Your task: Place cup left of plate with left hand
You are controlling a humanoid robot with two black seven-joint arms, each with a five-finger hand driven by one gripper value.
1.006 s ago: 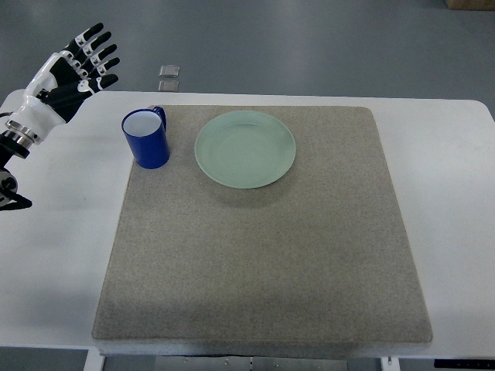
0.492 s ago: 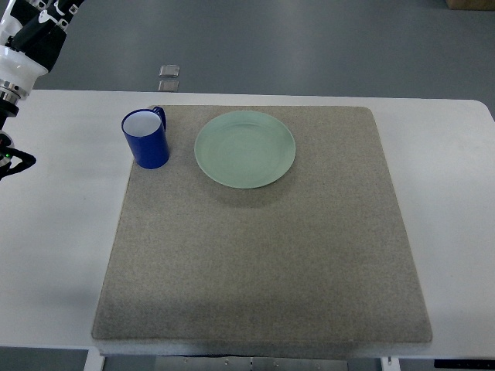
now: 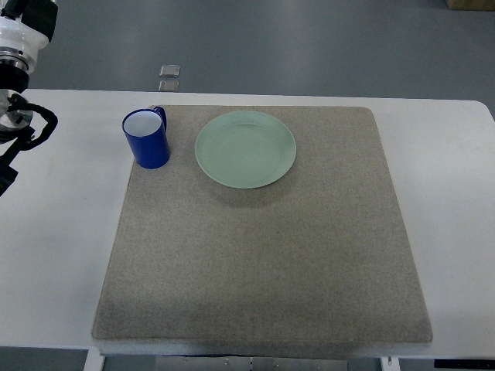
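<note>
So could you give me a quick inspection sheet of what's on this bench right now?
Surface: white table covered by a grey mat.
Job's things: blue cup upright on the mat's far left corner, just left of the green plate, not touching it.
Clutter: nothing seen on the table.
Hands: left arm at the top left edge, its hand out of frame; right arm not in view.
Cables: black cable at the left arm.
Surroundings: grey floor with two small floor plates beyond the table.
</note>
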